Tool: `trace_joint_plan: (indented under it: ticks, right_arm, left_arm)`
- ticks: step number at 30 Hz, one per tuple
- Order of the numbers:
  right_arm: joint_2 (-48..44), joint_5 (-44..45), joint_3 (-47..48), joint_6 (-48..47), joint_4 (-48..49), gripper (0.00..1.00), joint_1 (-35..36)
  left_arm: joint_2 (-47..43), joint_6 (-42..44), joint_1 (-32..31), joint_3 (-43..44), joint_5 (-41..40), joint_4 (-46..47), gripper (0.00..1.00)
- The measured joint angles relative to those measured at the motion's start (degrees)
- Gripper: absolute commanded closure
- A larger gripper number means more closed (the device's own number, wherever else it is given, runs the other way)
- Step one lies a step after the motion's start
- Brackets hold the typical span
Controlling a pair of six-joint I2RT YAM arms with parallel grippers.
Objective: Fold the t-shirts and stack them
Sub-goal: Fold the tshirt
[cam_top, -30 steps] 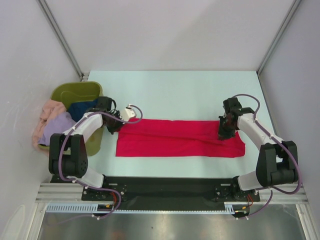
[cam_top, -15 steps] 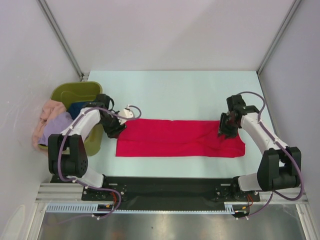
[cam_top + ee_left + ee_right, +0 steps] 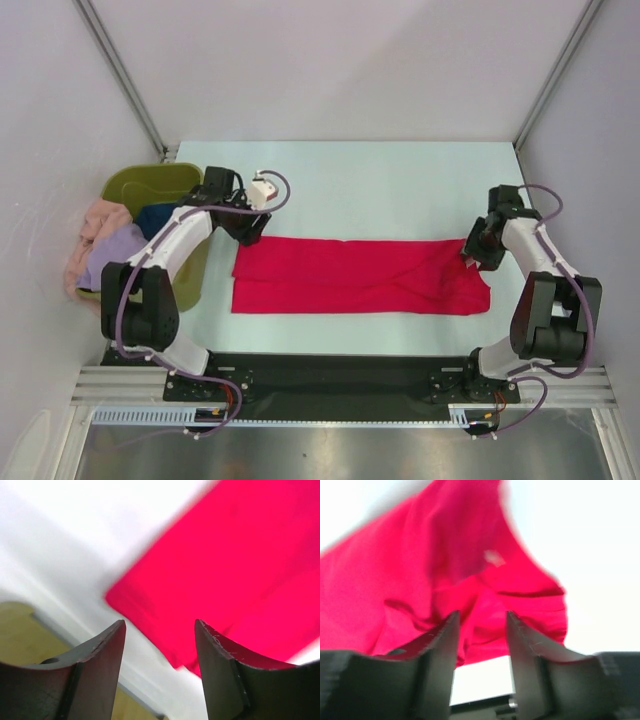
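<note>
Read the top view as a clock face, with 6 o'clock at the arm bases and 12 o'clock at the far wall.

Locate the red t-shirt (image 3: 360,272) nearest the bases, slightly toward 6 o'clock from the centre of the worktop (image 3: 380,180). Note it folded into a long band, laid flat from 9 o'clock to 3 o'clock, with creases gathered toward the 3 o'clock end.

Find the right gripper (image 3: 474,250) at the 2 o'clock corner of the band. Check the right wrist view: jaws parted, nothing clamped between them, rumpled red cloth visible beyond the gap.

Find the left gripper (image 3: 250,228) at the 10 o'clock corner of the band, just past its far edge. Check the left wrist view: jaws parted and empty, with the cloth corner lying beyond them.

Locate the olive-green tub (image 3: 150,183) at the 9 o'clock edge of the worktop, just beside the left arm. Note inside it a dark blue t-shirt (image 3: 160,215). Note a lavender t-shirt (image 3: 110,255) and a peach-pink t-shirt (image 3: 95,222) spilling over its 9 o'clock side.
</note>
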Motion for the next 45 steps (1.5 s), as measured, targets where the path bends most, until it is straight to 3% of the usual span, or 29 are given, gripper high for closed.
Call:
trace_joint_plan:
  ticks: [2, 7, 11, 12, 14, 19, 23, 25, 27, 29, 34, 36, 40, 45]
  right_arm:
    - [-0.83, -0.15, -0.98, -0.31, 2.01, 0.48, -2.97]
    - [0.07, -3.76, -1.62, -0.2, 9.35, 0.56, -5.42]
    - [5.79, -6.05, -0.79, -0.07, 14.53, 0.86, -6.54]
    - [7.06, -6.14, -0.39, -0.22, 15.1, 0.97, -6.64]
    - [9.51, -6.27, 0.85, -0.26, 15.76, 1.0, -7.04]
    - [13.79, -7.65, 6.62, -0.28, 17.09, 1.0, -7.61]
    - [17.9, -7.82, 12.07, -0.31, 17.2, 0.99, -7.58]
    - [20.74, -7.87, 14.62, -0.35, 17.03, 0.91, -7.56]
    - [23.34, -7.58, 16.48, -0.55, 16.35, 0.71, -7.52]
    - [24.9, -6.91, 17.42, -0.81, 15.65, 0.57, -7.52]
    - [24.9, -3.37, 19.02, -1.66, 12.48, 0.53, -7.58]
    - [23.69, -0.98, 19.32, -1.84, 11.15, 0.47, -7.5]
    - [17.35, 4.09, 18.01, -1.49, 7.65, 0.47, -6.84]
    - [3.52, 4.2, 7.82, 1.68, 6.27, 0.49, -5.25]
  left_arm:
    - [1.27, -3.58, 0.33, -0.02, -2.71, 4.22, 0.34]
    - [6.25, -9.88, 1.11, -0.07, -9.68, 12.76, 0.33]
    - [10.73, -11.65, 1.22, -0.11, -12.09, 16.15, 0.32]
    - [11.82, -11.74, 1.22, -0.28, -12.48, 16.96, 0.32]
    - [13.51, -11.74, 1.22, -0.96, -13.31, 18.23, 0.33]
    - [16.63, -11.72, 1.22, -1.51, -13.68, 19.85, 0.42]
    - [17.31, -12.22, 1.2, -1.31, -12.72, 19.98, 0.66]
    - [17.79, -12.61, 1.01, -0.87, -12.09, 19.67, 0.68]
    - [18.16, -12.79, 1.01, -0.33, -12.07, 19.39, 0.69]
    - [18.38, -13.09, 0.98, 0.04, -12.17, 19.26, 0.66]
    - [18.4, -13.14, 1.01, 0.42, -13.73, 19.3, 0.5]
    - [18.38, -13.18, 1.07, 0.68, -14.34, 19.06, 0.44]
    - [17.55, -13.53, 1.11, 2.36, -14.62, 17.14, 0.41]
    - [12.74, -14.29, -0.26, 5.01, -12.31, 15.69, 0.38]
